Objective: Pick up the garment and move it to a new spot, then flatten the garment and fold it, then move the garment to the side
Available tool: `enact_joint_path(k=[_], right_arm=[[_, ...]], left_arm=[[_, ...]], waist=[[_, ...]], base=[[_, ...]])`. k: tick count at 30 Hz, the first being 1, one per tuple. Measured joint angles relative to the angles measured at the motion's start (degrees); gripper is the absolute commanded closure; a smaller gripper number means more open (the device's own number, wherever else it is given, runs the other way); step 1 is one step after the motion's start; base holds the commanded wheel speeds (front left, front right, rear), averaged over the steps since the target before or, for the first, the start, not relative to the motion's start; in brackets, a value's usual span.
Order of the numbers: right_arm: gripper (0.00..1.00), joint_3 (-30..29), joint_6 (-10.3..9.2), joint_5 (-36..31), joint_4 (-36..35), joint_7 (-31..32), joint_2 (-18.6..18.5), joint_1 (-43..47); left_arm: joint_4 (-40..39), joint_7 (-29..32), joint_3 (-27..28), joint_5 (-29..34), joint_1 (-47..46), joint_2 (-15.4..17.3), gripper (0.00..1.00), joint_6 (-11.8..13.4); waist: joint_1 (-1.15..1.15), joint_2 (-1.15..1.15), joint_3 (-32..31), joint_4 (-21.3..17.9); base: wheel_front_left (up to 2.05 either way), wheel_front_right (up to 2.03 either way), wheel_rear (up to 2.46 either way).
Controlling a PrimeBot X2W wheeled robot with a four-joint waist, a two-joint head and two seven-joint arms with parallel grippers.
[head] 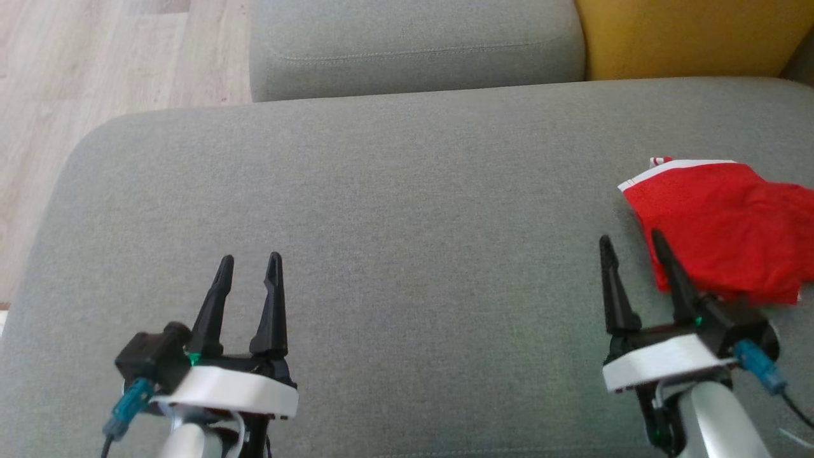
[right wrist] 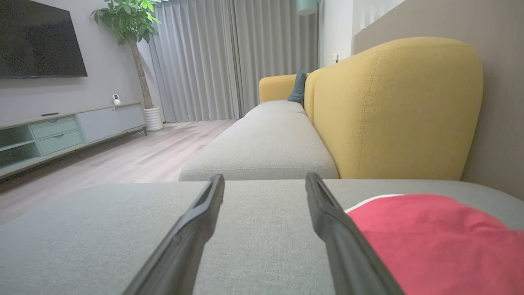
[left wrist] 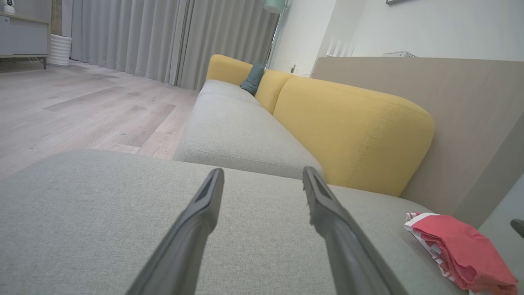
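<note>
Operator: Where does the garment lie?

Inspector: Your garment (head: 718, 222), red with a white band along its far edge, rests at the right edge of the grey seat cushion (head: 407, 191), about midway between the near and far edges. From the left wrist camera it reads as several layers stacked one on another, with red-and-white striping showing at the side.

Operator: And the end effectors?

Inspector: Your left end effector (head: 250, 257) sits over the near-left part of the cushion. Its fingers are spread apart with nothing between them, and bare grey fabric shows in the gap. It is well apart from the garment. Your right end effector (head: 631, 237) sits near the near-right corner, likewise spread wide and holding nothing. Its right finger (head: 674, 273) crosses the garment's near-left corner in the head view; whether it touches the cloth I cannot tell. Its left finger is over bare cushion.

Operator: Anything else on record?

Inspector: Beyond the cushion's far edge you have a second grey seat (head: 413, 44) with a yellow backrest (head: 687, 32) to its right. Pale wood floor (head: 95, 63) lies off the far-left corner.
</note>
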Motion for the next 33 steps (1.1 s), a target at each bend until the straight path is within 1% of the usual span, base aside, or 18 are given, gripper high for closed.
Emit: enact_joint_path(k=[5,8,9,12,18,20,33], right_arm=[[0.0,1.1,0.0,0.9,-0.9,-0.1,0.3,1.8],[0.0,1.4,0.0,0.9,-1.9,-0.1,0.4,1.8],[0.0,1.4,0.0,0.9,-2.4,-0.1,0.4,1.8],[0.0,1.2,0.0,1.5,-3.0,-0.2,0.4,1.8],[0.0,1.2,0.0,1.5,-3.4,-0.2,0.4,1.9],[0.0,1.2,0.0,1.5,-3.4,-0.2,0.4,1.9],[0.0,1.3,0.0,1.9,-3.8,-0.2,0.4,1.9]], left_arm=[[-0.7,0.0,1.0,-0.5,1.0,0.0,0.0,-0.2],[-0.7,0.0,1.2,-0.6,2.1,0.0,0.0,-0.4],[-0.8,0.0,1.2,-0.6,2.2,0.0,0.0,-0.8],[-1.0,0.0,1.5,-0.3,2.2,0.0,0.0,-0.8],[-1.6,0.0,1.7,-0.3,2.2,0.0,0.0,-0.8],[-1.6,0.0,1.7,-0.3,2.2,0.0,0.0,-1.3],[-2.4,0.0,2.0,-0.4,2.2,0.0,0.0,-1.3]], waist=[[0.0,0.0,-0.2,0.3],[0.0,0.0,-0.2,0.2],[0.0,0.0,-0.2,0.1],[0.0,0.0,-0.1,0.1],[0.0,0.0,0.0,0.0],[0.0,0.0,0.0,0.1],[0.0,0.0,-0.2,0.0]], base=[[0.0,0.0,0.0],[0.0,0.0,0.0],[0.0,0.0,0.0],[0.0,0.0,0.0],[0.0,0.0,0.0],[0.0,0.0,0.0],[0.0,0.0,0.0]])
